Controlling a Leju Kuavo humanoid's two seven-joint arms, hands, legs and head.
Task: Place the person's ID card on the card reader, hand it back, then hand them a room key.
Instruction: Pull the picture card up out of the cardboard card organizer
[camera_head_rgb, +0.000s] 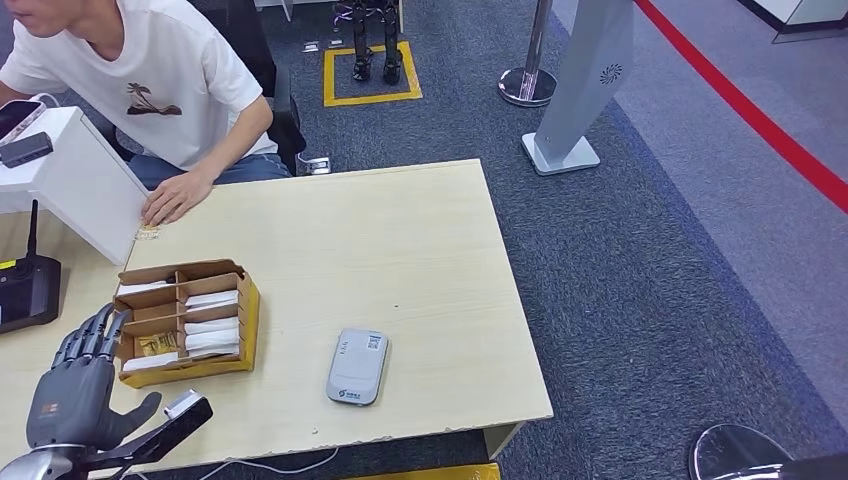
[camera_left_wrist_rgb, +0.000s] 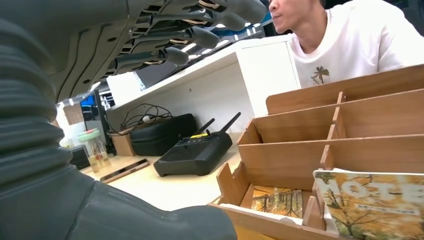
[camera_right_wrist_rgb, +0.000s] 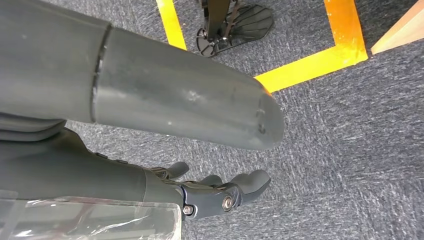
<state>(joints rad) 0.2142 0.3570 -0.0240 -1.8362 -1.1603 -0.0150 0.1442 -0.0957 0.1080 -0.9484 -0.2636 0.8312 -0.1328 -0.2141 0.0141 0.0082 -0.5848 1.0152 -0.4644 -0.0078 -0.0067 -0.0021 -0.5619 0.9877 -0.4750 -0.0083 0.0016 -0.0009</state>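
Observation:
The grey card reader lies flat near the table's front edge. To its left stands a wooden divided box holding white room key sleeves; up close one sleeve has a yellow printed cover. My left hand hovers just in front-left of the box, fingers spread and holding nothing. A person sits at the far left with a hand on the table; a small card lies by its fingertips. My right hand hangs over the carpet, fingers loosely apart and empty.
A white cabinet stands at the table's far left, with a black antenna controller beside it. The light wooden table ends at its right edge over grey carpet. A white sign stand and a stanchion stand beyond.

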